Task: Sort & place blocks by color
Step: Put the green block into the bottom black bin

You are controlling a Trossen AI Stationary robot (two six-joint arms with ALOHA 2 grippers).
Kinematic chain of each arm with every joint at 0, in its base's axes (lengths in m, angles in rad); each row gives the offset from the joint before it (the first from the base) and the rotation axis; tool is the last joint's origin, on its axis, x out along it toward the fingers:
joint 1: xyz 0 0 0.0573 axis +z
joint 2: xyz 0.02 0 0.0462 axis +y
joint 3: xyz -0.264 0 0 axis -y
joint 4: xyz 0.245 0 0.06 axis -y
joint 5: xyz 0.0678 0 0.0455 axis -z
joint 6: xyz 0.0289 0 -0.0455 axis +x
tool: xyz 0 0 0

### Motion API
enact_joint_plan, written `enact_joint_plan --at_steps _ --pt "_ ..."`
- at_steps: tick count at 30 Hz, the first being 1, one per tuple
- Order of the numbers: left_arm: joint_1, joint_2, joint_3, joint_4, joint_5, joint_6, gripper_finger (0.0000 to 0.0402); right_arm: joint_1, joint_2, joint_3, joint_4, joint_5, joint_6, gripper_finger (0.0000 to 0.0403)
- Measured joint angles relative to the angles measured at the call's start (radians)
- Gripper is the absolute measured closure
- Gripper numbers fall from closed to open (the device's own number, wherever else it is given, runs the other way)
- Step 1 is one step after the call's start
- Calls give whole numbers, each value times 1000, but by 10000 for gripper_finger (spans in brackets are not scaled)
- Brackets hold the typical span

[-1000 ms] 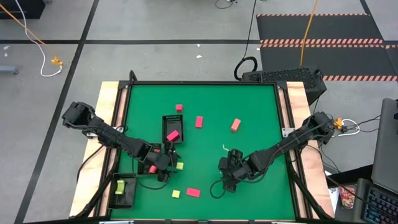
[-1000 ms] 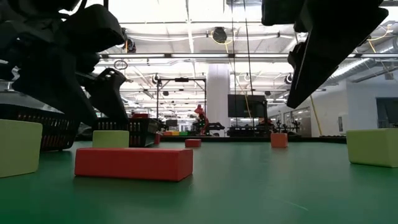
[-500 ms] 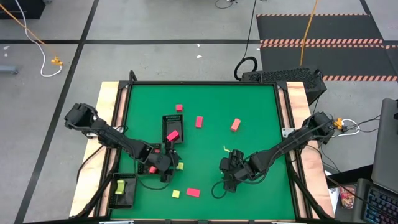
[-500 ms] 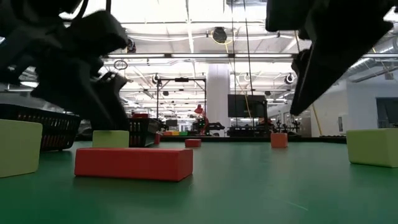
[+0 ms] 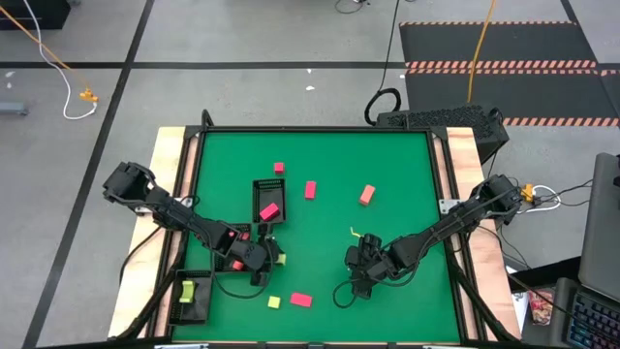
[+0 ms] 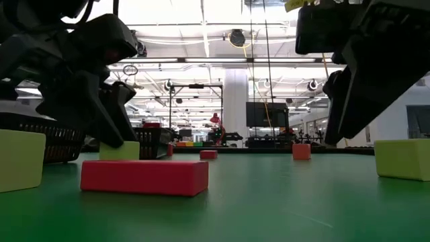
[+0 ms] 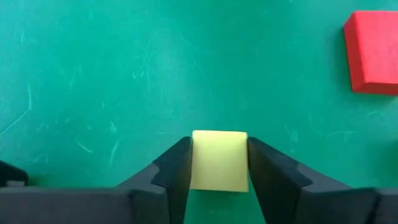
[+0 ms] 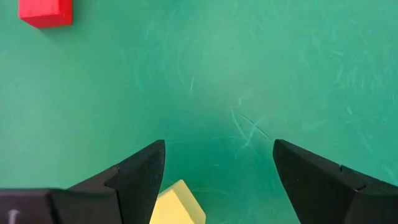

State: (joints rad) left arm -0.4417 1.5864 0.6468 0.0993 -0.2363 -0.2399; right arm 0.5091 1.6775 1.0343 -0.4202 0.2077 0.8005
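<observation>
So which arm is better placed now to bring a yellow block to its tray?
Left. Its end effector already has its fingers against both sides of a yellow block, near the tray with yellow pieces. The right end effector is open, holding nothing.

No readable text, label, brand, number or sign anywhere.

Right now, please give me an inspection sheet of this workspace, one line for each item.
Surface: green table top, wooden side edges.
Job's things: yellow block between left gripper's fingers; red bar in the centre tray; yellow block in the corner tray; other blocks loose.
Clutter: laptop beside the table.
Grippers: left gripper shut on yellow block; right gripper open, near a yellow block.
Cables: orange cable on floor.
Surroundings: open hall; no person seen.
</observation>
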Motion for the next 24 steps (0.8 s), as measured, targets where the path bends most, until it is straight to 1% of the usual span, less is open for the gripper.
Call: enact_joint_plan --at_steps 2,5,8,10,11,16,20,22,24 --pt "1 0 0 5 -2 0 270 0 0 -1 0 0 6 112" --pt "1 -2 2 16 -4 1 306 0 0 -1 3 0 11 112" --pt "1 -12 2 11 -3 3 350 0 0 -1 4 0 11 112" --pt "1 -27 1 8 18 15 384 1 0 -1 5 0 11 112" --pt "1 -38 0 4 26 22 393 2 0 -1 6 0 11 112" --pt "1 -103 -1 -14 30 28 392 4 0 -1 11 -3 26 112" --pt "1 -118 -1 -18 59 72 392 3 0 -1 14 -3 26 112" --pt "0 -117 -1 -26 61 82 381 4 0 -1 16 -3 26 112" --pt "1 -114 -1 -34 61 83 356 4 0 -1 25 -3 26 112"
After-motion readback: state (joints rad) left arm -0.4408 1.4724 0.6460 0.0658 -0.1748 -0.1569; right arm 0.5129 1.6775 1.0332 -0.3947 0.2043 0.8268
